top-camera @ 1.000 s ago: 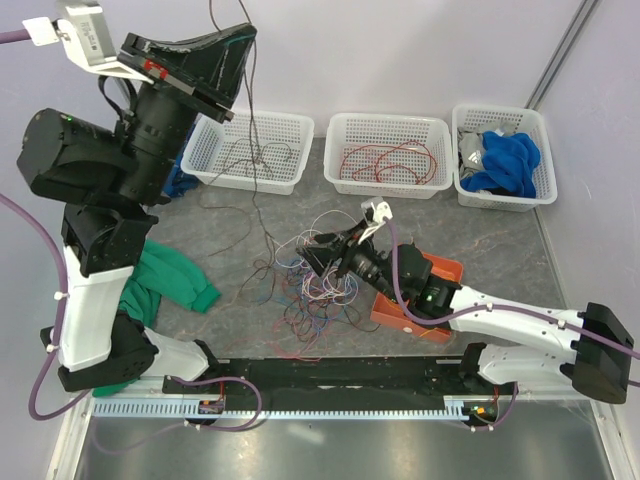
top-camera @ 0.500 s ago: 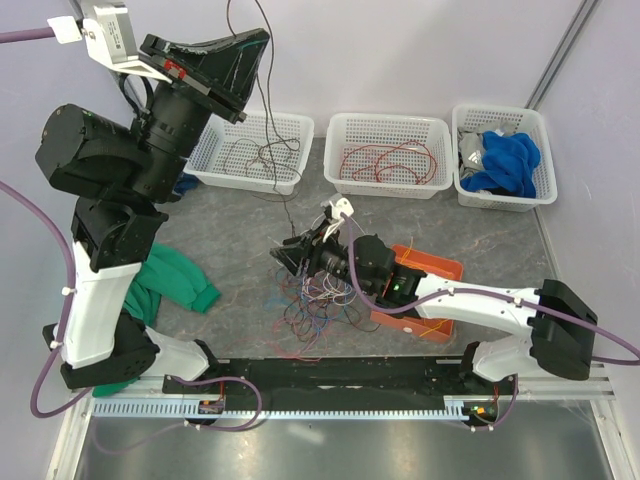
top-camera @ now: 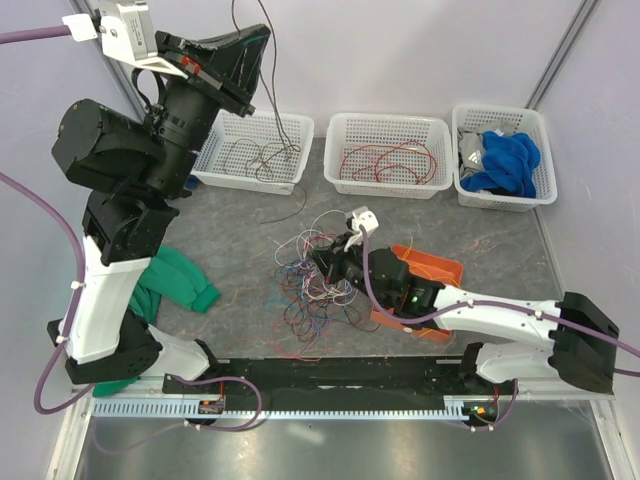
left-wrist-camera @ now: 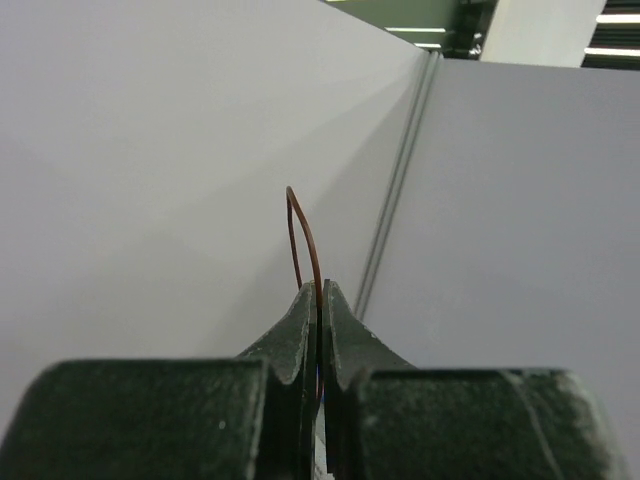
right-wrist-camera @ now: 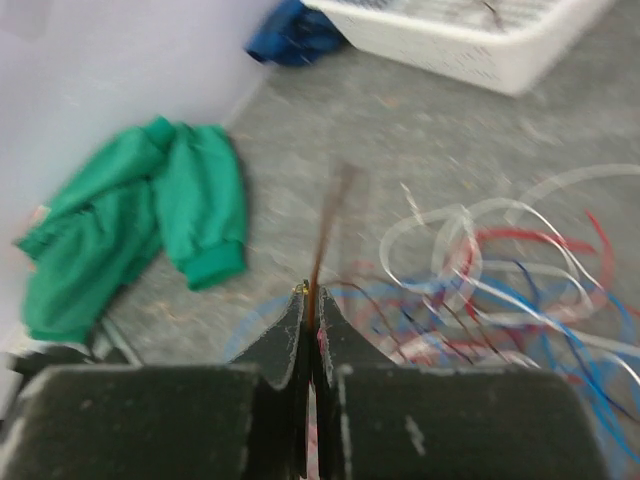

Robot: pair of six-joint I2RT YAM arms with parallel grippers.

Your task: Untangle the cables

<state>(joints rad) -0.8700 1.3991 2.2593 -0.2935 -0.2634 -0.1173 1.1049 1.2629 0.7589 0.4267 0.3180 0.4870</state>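
Top external has the left gripper (top-camera: 256, 46) hoisted high, up and left of the middle basket (top-camera: 390, 118). Its jaws are pressed together on a brown cable (top-camera: 268, 100). That cable drops into the left basket (top-camera: 245, 183), right beside the middle basket. Left wrist backs it up: the gripper (left-wrist-camera: 320, 300) is clamped tight, and the brown cable (left-wrist-camera: 305, 230) arches up out of the seam against a pale wall (left-wrist-camera: 150, 150).

Now the right gripper (top-camera: 325, 265): it is low over the desk (top-camera: 230, 225), in front of the middle basket and a touch left. Right wrist is blurry, but the call is clear. The gripper (right-wrist-camera: 312, 305) has its jaws squeezed shut, pinching a dark strand (right-wrist-camera: 328, 220) that rises straight from the tips. Whether it is the same brown cable, I cannot tell.

The cables (top-camera: 305, 285) lie in a loose tangle on the desk in front of the middle basket, toward the arm bases, right at the right gripper's tip. White, blue, red and purple loops (right-wrist-camera: 500, 270) show.

Red cables (top-camera: 385, 160) sit inside the middle basket. An orange tray (top-camera: 435, 270) lies in front of it, under the right arm. A green cloth (top-camera: 175, 280) lies well to its left, near the left arm. The right basket (top-camera: 505, 200), on its other side, holds a blue cloth (top-camera: 505, 160).
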